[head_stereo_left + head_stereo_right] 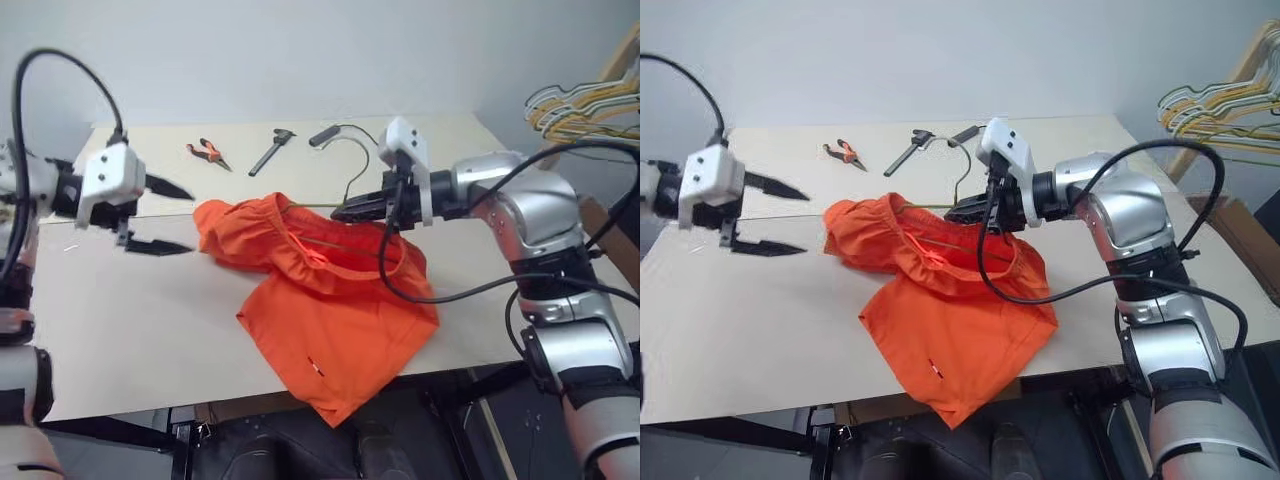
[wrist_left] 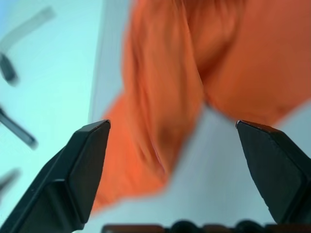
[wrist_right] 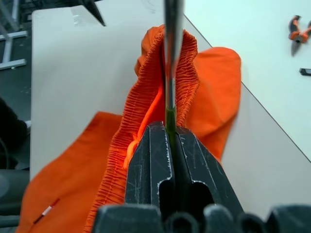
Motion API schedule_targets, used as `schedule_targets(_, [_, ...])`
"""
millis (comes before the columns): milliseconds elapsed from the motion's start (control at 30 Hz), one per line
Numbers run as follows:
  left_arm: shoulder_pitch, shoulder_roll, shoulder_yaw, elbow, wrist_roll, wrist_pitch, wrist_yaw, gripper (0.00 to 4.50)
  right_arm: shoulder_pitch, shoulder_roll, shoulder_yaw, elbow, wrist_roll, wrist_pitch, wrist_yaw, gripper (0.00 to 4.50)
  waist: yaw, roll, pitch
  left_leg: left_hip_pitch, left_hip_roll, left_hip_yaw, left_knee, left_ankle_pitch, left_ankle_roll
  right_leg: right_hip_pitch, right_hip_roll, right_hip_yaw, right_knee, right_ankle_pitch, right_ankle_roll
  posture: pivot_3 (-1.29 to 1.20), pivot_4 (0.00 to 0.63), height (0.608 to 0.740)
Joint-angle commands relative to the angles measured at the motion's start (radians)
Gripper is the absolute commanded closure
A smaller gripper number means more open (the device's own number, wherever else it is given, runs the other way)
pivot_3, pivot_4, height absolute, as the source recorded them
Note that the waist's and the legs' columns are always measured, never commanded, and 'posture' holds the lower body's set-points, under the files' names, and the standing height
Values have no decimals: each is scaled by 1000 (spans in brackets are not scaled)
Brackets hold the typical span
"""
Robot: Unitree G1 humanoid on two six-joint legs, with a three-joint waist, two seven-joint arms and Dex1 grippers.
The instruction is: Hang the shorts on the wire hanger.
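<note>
Right wrist view: shorts [image 3: 146, 131], orange, gathered waistband bunched up around a thin metal wire that runs through the waist opening. Wire hanger [image 1: 352, 172], grey, hook curving up above the table; its lower wire passes into the waistband. Shorts lie near the middle of the table [image 1: 120, 330], upper part lifted onto the wire, lower legs spread flat and reaching the near edge.

Right gripper [image 1: 352, 209]: clamped tight on the hanger wire, at the point where it meets the waistband.
Left gripper [image 1: 165, 217]: fingers spread wide, nothing between them, hovering just beside the left end of the shorts without touching the cloth.

Progress, as a judgement: threading appears only partly done, since just one end of the hanger is in the waistband. Left to do: get the other end of the hanger into the waistband, lift the hanger clear so the shorts hang free of the table, and confirm they stay on.

Hard to make out: most of the hanger's triangle is buried in fabric, so whether the wire passes fully through the waist or only under one fold cannot be told.

Also present: pliers [image 1: 207, 152] and a dark hand tool [image 1: 270, 152] at the far side of the table; a bunch of coloured hangers [image 1: 585, 105] off to the right.
</note>
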Motion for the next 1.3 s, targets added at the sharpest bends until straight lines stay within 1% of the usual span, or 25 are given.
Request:
schedule_targets(33, [-86, -111, -21, 26, 23, 22, 64, 17, -89, -2, -3, 26, 3, 20, 36, 4500, 2, -1, -1, 0, 0, 0, 0, 0, 0, 0, 0, 0, 0, 0, 0, -92, 33, 740])
schedule_targets(133, [-131, -180, -57, 89, 65, 4, 54, 17, -116, -1, 14, 41, -7, 12, 53, 4500, -4, -1, -3, 0, 0, 1, 0, 0, 0, 0, 0, 0, -1, 0, 0, -101, 32, 740])
schedule_targets(233, [-181, -227, -120, 208, 159, -90, 63, 17, -128, -3, 28, 33, -16, 7, 64, 4500, -24, -1, -3, -1, 0, 2, -1, 2, -3, -1, 0, 1, -1, 0, 0, -108, 31, 740])
schedule_targets(267, [-200, -241, -133, 244, 183, -108, 70, 198, -128, -3, 30, 30, -17, 5, 67, 4500, -31, -1, -3, -1, 0, 2, -1, 3, -4, -1, 0, 1, -1, 0, 0, -123, 30, 740])
schedule_targets(333, [-232, -263, -139, 299, 197, -140, 53, 624, -128, -5, 31, 26, -15, 7, 70, 4500, -42, -1, -3, -1, 0, 2, -1, 2, -4, -2, 0, 2, 0, 0, 0, -125, 29, 740])
schedule_targets(467, [-265, -292, -128, 355, 196, -163, 8, 1933, -131, -6, 29, 25, -19, 9, 73, 4500, -64, -1, -3, -2, 0, 0, -1, 2, -3, -2, 0, 2, -1, 0, 0, -138, 32, 740])
schedule_targets(533, [-267, -294, -129, 368, 200, -176, -10, 2658, -134, -5, 29, 28, -24, 10, 74, 4500, -75, -1, -3, -1, 0, -3, -1, 2, -3, -3, 0, 2, 0, 0, 0, -141, 33, 740])
schedule_targets(733, [-267, -298, -114, 386, 190, -175, -40, 4476, -139, -4, 29, 40, -33, 7, 76, 4500, -87, -1, -3, -1, 0, -5, -1, 1, -1, -3, 0, 3, 0, 0, 0, -143, 37, 740])
schedule_targets(833, [-260, -298, -105, 380, 179, -164, -44, 4476, -130, -3, 33, 36, -49, -16, 66, 4500, -86, -1, -3, -1, 0, -5, -1, 1, -1, -3, 0, 3, 0, 0, 0, -145, 36, 740])
schedule_targets(967, [-245, -291, -101, 359, 154, -132, -44, 4500, -114, -18, 31, 20, -71, -12, 41, 3327, -85, -1, -3, -1, 0, -5, -1, 1, -1, -3, 0, 3, 0, 0, 0, -148, 38, 740])
schedule_targets(1000, [-242, -289, -98, 356, 151, -124, -44, 4500, -112, -26, 22, 16, -69, 1, 36, 2921, -84, -1, -3, -1, 0, -5, -1, 1, -1, -3, 0, 3, 0, 0, 0, -148, 39, 740])
schedule_targets(1033, [-240, -286, -96, 356, 149, -119, -44, 4500, -106, -43, 6, 7, -68, 5, 34, 2655, -84, -1, -3, -1, 0, -5, -1, 1, -1, -3, 0, 3, 0, 0, 0, -148, 39, 740])
schedule_targets(1100, [-231, -277, -91, 351, 145, -108, -44, 4500, -88, -99, -44, -38, -49, 28, 28, 1904, -82, -1, -3, -1, 0, -5, -1, 1, -1, -3, 0, 3, 0, 0, 0, -152, 43, 740])
schedule_targets(1167, [-221, -269, -88, 342, 139, -96, -44, 4500, -60, -155, -95, -98, -19, 53, 29, 1326, -78, -1, -3, -2, 0, -5, -1, 0, 0, -4, 0, 3, 0, 0, 0, -153, 47, 740])
schedule_targets(1267, [-207, -263, -86, 326, 134, -83, -44, 4500, -4, -225, -156, -182, 19, 88, 19, 258, -79, -1, -3, -2, 0, -5, -2, 0, 0, -4, -1, 3, 0, 0, 0, -155, 48, 740])
schedule_targets(1300, [-203, -262, -85, 320, 133, -79, -44, 4500, 16, -243, -172, -207, 29, 97, 17, 31, -79, -1, -3, -2, 0, -5, -2, 0, 0, -4, 0, 3, 0, 0, 0, -152, 48, 740])
